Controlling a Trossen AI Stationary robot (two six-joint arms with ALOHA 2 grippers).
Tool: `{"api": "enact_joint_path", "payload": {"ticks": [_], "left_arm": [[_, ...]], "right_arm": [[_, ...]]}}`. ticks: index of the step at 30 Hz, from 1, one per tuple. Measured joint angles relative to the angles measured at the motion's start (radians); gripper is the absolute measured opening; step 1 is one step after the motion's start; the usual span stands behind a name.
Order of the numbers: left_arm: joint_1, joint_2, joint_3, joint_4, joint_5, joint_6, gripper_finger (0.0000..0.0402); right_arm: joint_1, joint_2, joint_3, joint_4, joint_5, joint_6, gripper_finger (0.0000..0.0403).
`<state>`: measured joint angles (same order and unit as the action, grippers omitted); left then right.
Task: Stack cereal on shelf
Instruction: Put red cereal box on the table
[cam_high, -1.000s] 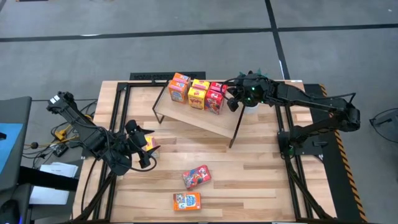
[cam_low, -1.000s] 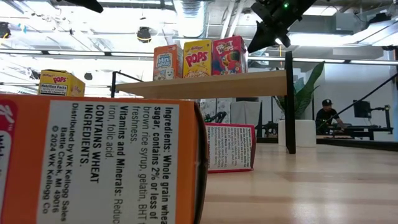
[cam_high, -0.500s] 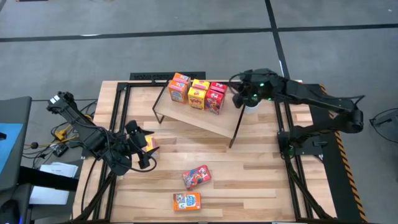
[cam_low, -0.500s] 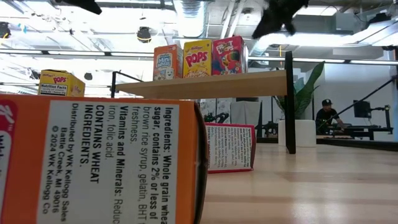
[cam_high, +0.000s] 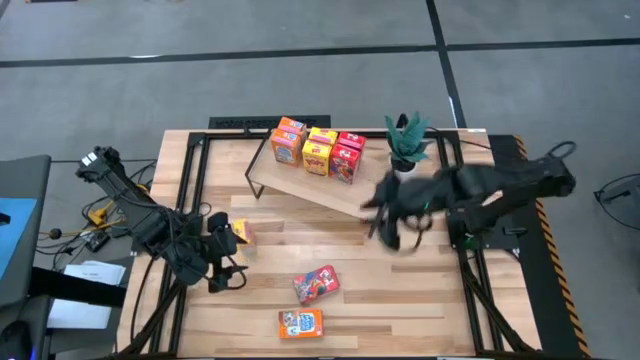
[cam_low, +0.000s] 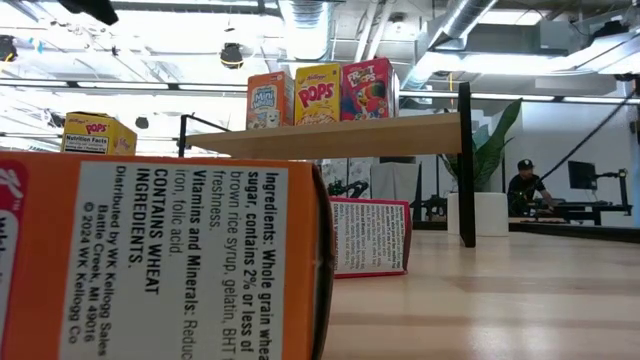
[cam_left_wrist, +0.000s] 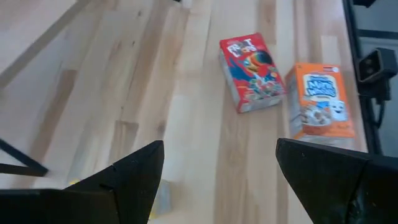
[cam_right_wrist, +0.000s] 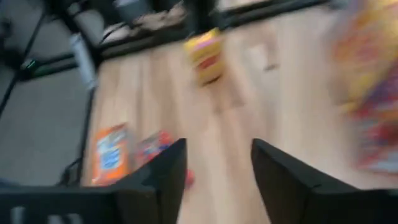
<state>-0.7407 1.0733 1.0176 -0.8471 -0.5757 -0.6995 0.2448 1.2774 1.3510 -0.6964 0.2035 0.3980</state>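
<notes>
Three cereal boxes, orange (cam_high: 289, 140), yellow (cam_high: 319, 150) and red (cam_high: 347, 157), stand upright in a row on the shelf (cam_high: 310, 190). A yellow box (cam_high: 240, 232) stands on the table at the left. A red box (cam_high: 316, 283) and an orange box (cam_high: 300, 323) lie flat nearer the front edge. My left gripper (cam_high: 226, 268) is open just in front of the yellow box, looking at the two lying boxes (cam_left_wrist: 252, 73). My right gripper (cam_high: 385, 218), blurred, is open and empty (cam_right_wrist: 217, 168) above the shelf's near right corner.
A potted plant (cam_high: 405, 140) stands behind the shelf's right end. The shelf's thin black legs (cam_low: 465, 165) reach down to the tabletop. Bare planks lie between the shelf and the lying boxes. A person sits in the room far behind the table (cam_low: 525, 185).
My right gripper has swung fast from above the shelf's far right end, beside the red box, toward the table's near edge, and now hangs over the shelf's near right corner. My left gripper has turned toward the near edge, uncovering the yellow box. No box has moved.
</notes>
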Motion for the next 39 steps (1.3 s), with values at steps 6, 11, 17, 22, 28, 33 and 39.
{"api": "enact_joint_path", "payload": {"ticks": [6,11,17,22,28,33,39], "left_arm": [[-0.077,0.0,0.0,0.0,-0.078,-0.092,0.03],[-0.149,0.018,-0.056,0.077,-0.271,-0.151,0.03],[-0.163,0.113,-0.196,0.415,-0.346,-0.132,0.0271],[-0.163,0.285,-0.257,0.706,-0.366,-0.081,0.0209],[-0.132,0.526,-0.228,0.914,-0.378,-0.125,0.0096],[-0.123,0.671,-0.205,1.142,-0.386,-0.125,0.001],[-0.071,0.712,-0.183,1.171,-0.421,-0.117,0.0003]], "right_arm": [[0.175,0.23,-0.001,0.078,0.038,0.135,0.0252],[0.263,0.402,-0.002,0.192,0.064,0.223,0.0238],[0.372,0.466,-0.001,0.28,0.332,0.424,0.0202],[0.45,0.497,-0.001,0.269,0.52,0.618,0.0169],[0.487,0.55,-0.001,0.264,0.626,0.771,0.012],[0.526,0.598,-0.001,0.26,0.689,0.829,0.0088],[0.546,0.61,-0.001,0.227,0.702,0.843,0.0057]]}}
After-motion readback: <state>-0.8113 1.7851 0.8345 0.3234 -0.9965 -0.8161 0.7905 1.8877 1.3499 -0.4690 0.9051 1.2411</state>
